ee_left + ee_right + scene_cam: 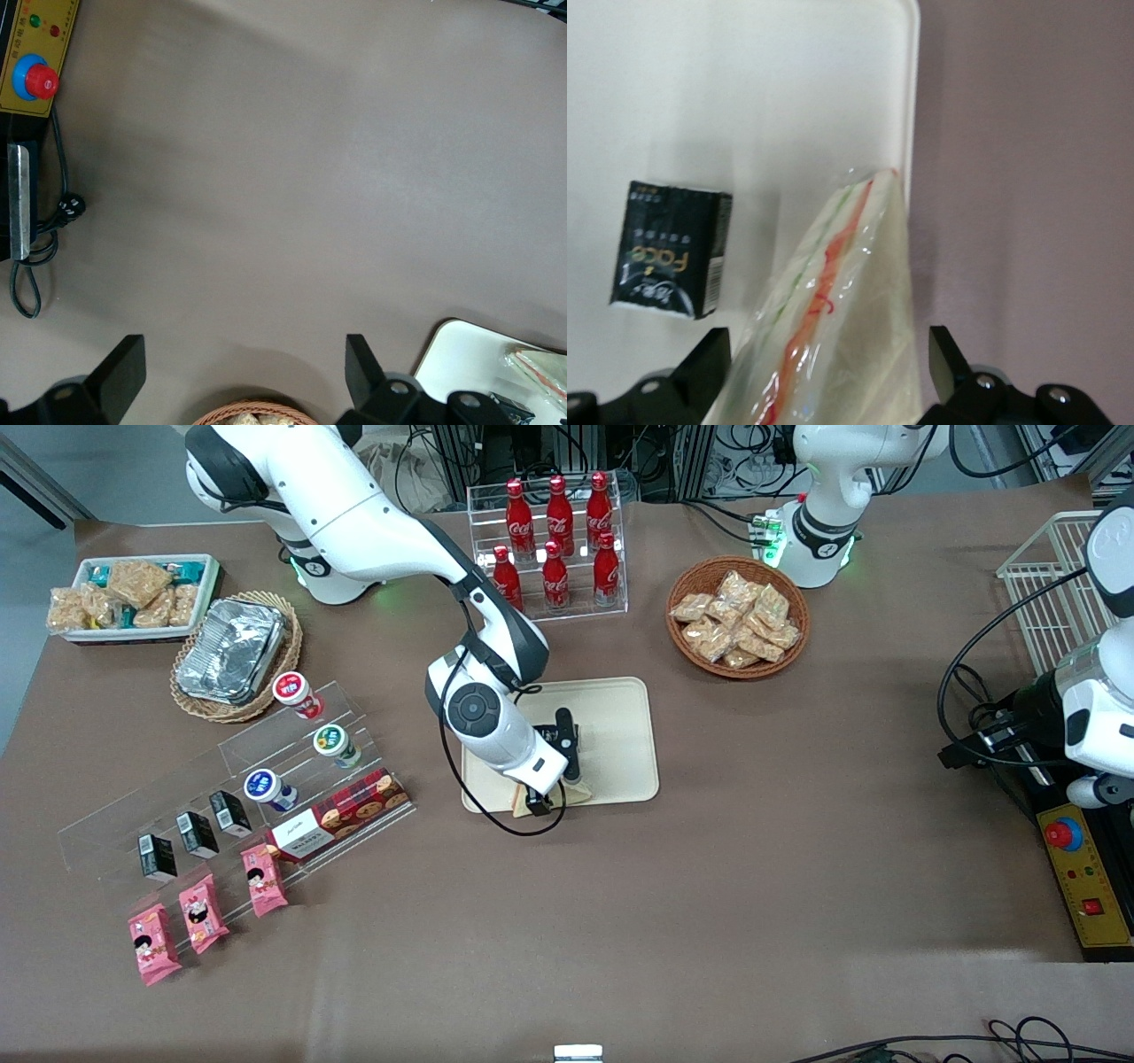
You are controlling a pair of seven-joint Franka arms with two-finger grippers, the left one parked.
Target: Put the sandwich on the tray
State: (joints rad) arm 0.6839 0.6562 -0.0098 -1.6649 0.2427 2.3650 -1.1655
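Observation:
The sandwich [833, 310], a wrapped wedge with red and green filling, lies on the cream tray [744, 106] with its tip touching the tray's rim. My right gripper [828, 363] straddles it, open, one finger [713, 359] on each side and a small gap at one of them. From the front, the gripper [539, 804] sits low over the tray's [620, 726] edge nearest the camera, and only the corners of the sandwich [580, 791] show past the arm. The parked arm's wrist view also catches a tray corner [461, 354] and the sandwich [540, 367].
A small black box [671, 252] lies on the tray beside the sandwich. A rack of cola bottles [556, 540] and a basket of snack bags [737, 615] stand farther from the camera. An acrylic stand with cups and boxes [266, 779] is toward the working arm's end.

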